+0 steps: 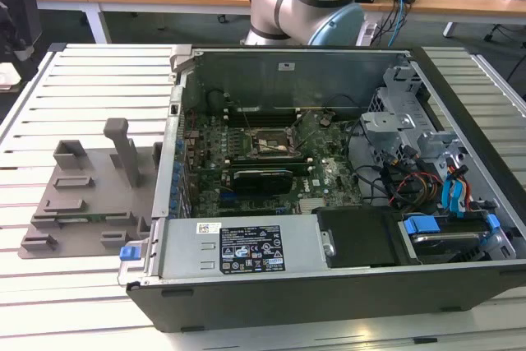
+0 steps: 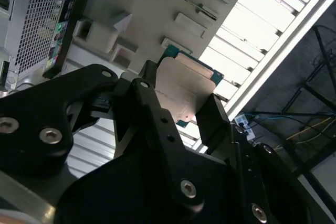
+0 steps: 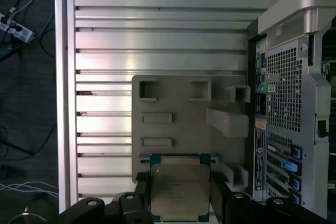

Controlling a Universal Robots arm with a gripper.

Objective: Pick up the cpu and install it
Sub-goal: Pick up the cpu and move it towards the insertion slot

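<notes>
The fingers (image 3: 219, 199) are closed on the cpu (image 3: 180, 191), gripping two opposite edges, its metal top facing the camera in both wrist views. It is held clear of the grey tray (image 3: 173, 106), which lies on the slatted surface (image 3: 157, 35) beside the open computer case (image 1: 329, 203)

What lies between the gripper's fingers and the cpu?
Nothing: in the first wrist view the gripper has its fingers straight against two opposite edges of the cpu, above the tray.
</notes>
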